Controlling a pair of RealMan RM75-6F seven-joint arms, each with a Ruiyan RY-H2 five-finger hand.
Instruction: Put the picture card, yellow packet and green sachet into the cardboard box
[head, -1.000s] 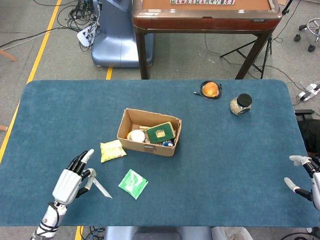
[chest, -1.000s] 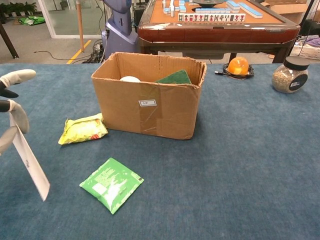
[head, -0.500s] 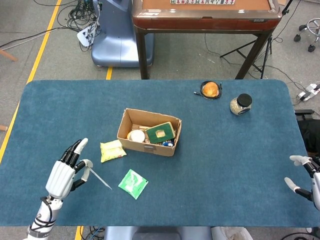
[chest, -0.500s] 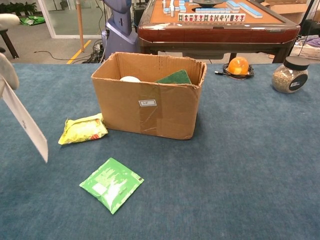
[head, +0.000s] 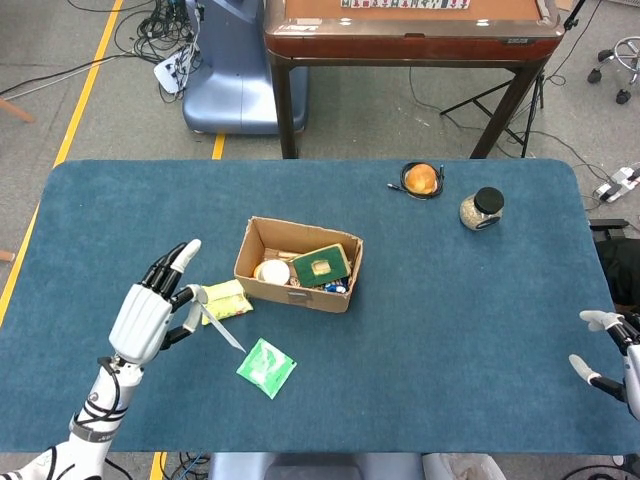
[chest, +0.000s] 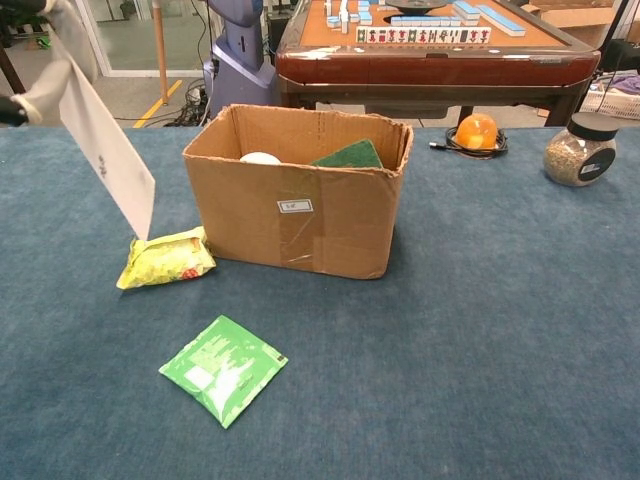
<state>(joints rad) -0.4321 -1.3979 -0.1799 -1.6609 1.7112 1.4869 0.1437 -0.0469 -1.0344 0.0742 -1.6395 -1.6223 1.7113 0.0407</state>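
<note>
- Picture card (chest: 108, 160) hangs tilted from the left robot hand (head: 150, 312), pinched at its upper end, its lower corner reaching toward four o'clock, above the yellow packet (head: 226, 300).
- Yellow packet lies on the tabletop (head: 450, 330) just beside the cardboard box (chest: 300, 215), at the box's eight o'clock.
- Green sachet (head: 266, 367) lies flat at six o'clock of the packet, at four o'clock of the left robot hand.
- Right robot hand (head: 610, 355) sits at the tabletop's right edge, well apart from everything, fingers spread, holding nothing.
</note>
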